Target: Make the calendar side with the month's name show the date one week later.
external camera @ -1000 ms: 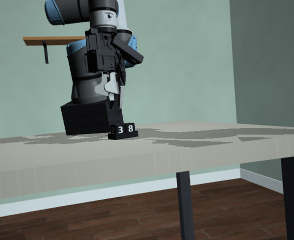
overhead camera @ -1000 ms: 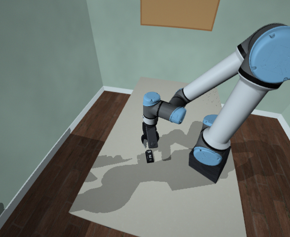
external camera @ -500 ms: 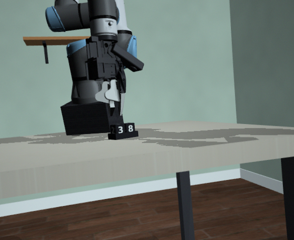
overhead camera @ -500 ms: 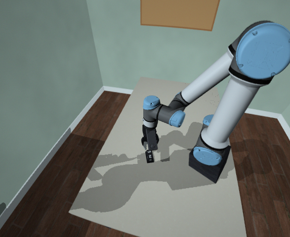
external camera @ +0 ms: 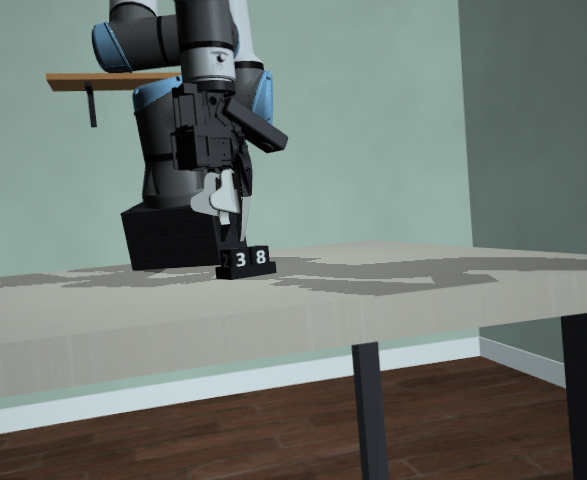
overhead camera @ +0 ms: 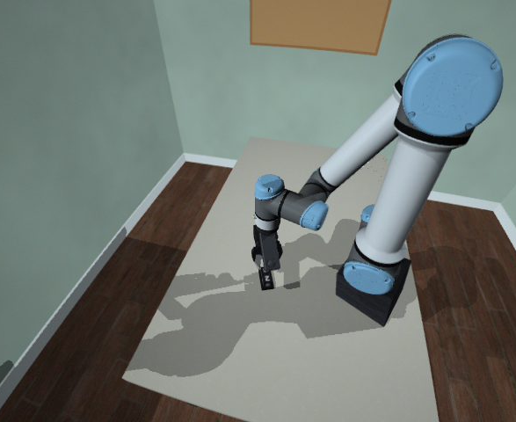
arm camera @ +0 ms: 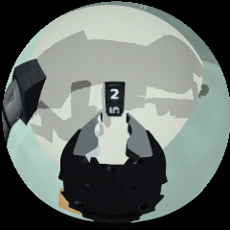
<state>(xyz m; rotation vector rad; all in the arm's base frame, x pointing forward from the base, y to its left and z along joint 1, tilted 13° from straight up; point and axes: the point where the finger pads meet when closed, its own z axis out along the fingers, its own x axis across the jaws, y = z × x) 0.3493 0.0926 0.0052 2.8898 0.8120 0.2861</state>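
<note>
The block calendar (external camera: 245,263) is a black tray with two black cubes on the table. In the exterior view the left cube (external camera: 240,258) shows a 3 and the right cube (external camera: 260,255) shows an 8, both upright. In the wrist view the top faces read 2 (arm camera: 114,93) and 5 (arm camera: 114,110). The calendar also shows in the top view (overhead camera: 266,279). My gripper (external camera: 234,235) points straight down, just above the left cube. Its fingers are partly open with nothing between them, and their tips flank the near edge of the 5 cube.
The arm's black base block (external camera: 169,237) stands close behind the calendar. A wooden shelf (external camera: 107,81) hangs on the back wall. The table's front edge (external camera: 283,320) is well in front of the tray.
</note>
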